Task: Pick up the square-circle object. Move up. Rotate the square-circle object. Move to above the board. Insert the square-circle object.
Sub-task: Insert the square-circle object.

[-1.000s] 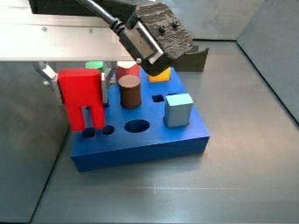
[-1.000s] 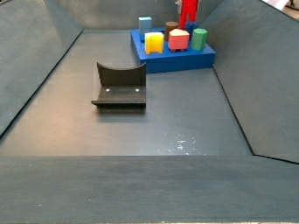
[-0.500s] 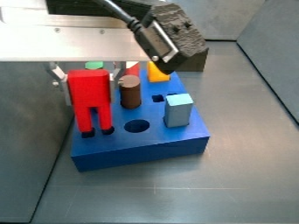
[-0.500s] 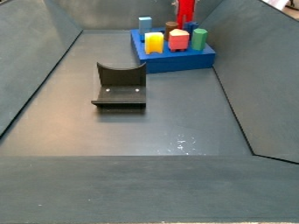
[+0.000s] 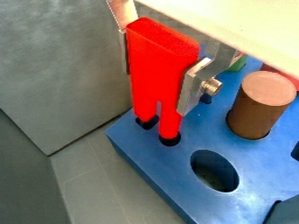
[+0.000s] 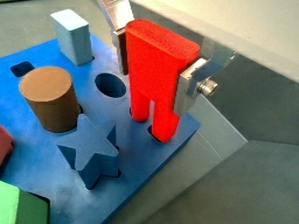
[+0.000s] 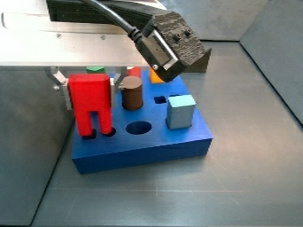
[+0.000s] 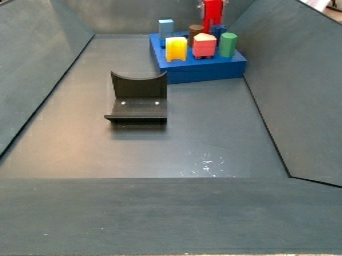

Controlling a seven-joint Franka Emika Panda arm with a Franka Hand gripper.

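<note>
The square-circle object [image 7: 89, 99] is a tall bright red block with two legs, standing upright at the board's corner. In both wrist views its legs reach down to just over holes in the top of the blue board [image 5: 138, 144] [image 6: 152, 164]. My gripper [image 5: 156, 83] [image 6: 153, 74] is shut on the red block [image 5: 158, 61], with a silver finger plate pressed flat on each side. In a side view the board [image 8: 201, 70] lies at the far end of the floor, and the red block [image 8: 213, 10] rises above it.
A brown cylinder [image 7: 130, 90], a light blue block [image 7: 180, 111], an orange piece [image 7: 157, 78] and a green piece [image 7: 92, 66] stand in the board. A round hole [image 7: 138, 128] is open beside the red block. The fixture [image 8: 136, 97] stands mid-floor.
The red block has come down in the gripper's hold, and its legs now sit lower, just over the board's holes. The wrist has shifted slightly right.
</note>
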